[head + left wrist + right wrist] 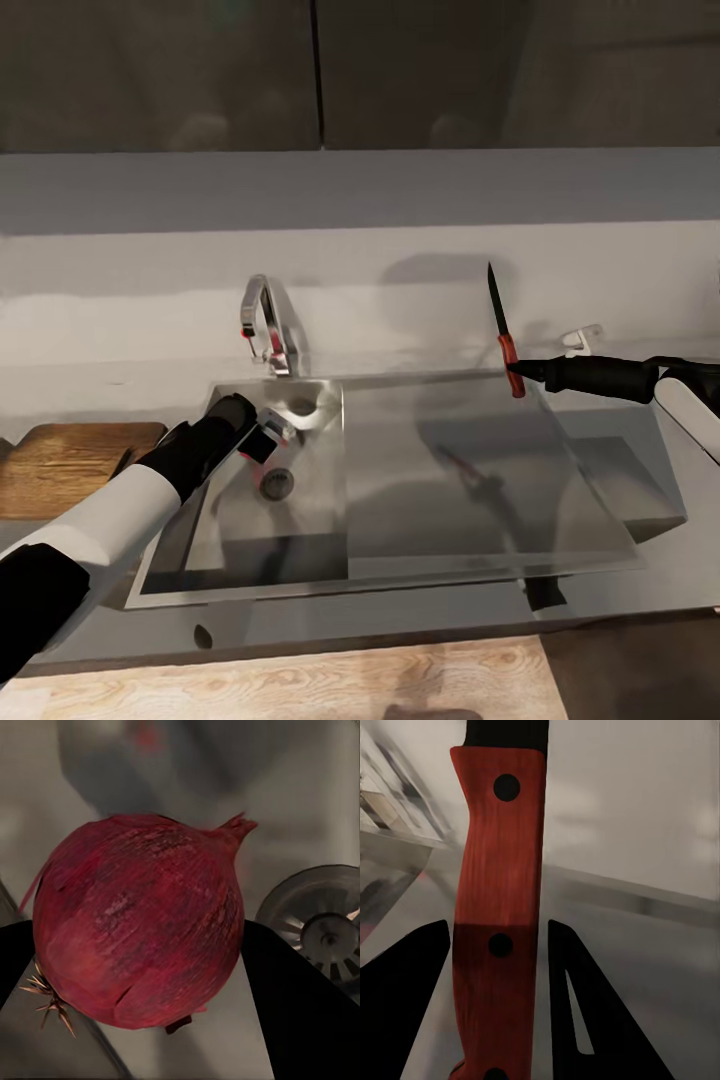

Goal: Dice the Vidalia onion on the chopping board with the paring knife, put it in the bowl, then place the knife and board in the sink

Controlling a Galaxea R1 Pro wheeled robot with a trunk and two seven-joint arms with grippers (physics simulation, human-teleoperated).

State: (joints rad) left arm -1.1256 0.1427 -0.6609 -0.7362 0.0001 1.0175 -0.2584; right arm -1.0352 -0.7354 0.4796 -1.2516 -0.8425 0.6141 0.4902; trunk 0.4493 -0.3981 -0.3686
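**Q:** Fingers first: what does each pair have hold of?

**A:** Left fingers (300,1012) sit either side of the onion (139,922), a dark red bulb; they look closed against it, down in the sink (300,560) near the drain (322,934). Right fingers (405,997) flank the reddish handle of the paring knife (503,335), which the right gripper (522,370) holds upright above the steel drainboard (470,480), blade pointing up

**Q:** So how far along is the job?

**A:** Early, I'd judge. The onion is gripped but not yet out of the basin, and the left gripper (262,437) is low inside it, by the tap (265,335). The chopping board (75,465) lies on the counter to the left of the sink, with nothing on it

**Q:** What is left?

**A:** Lifting the onion over to the board, dicing, filling the bowl, then knife and board into the sink. I can't place the bowl from these views
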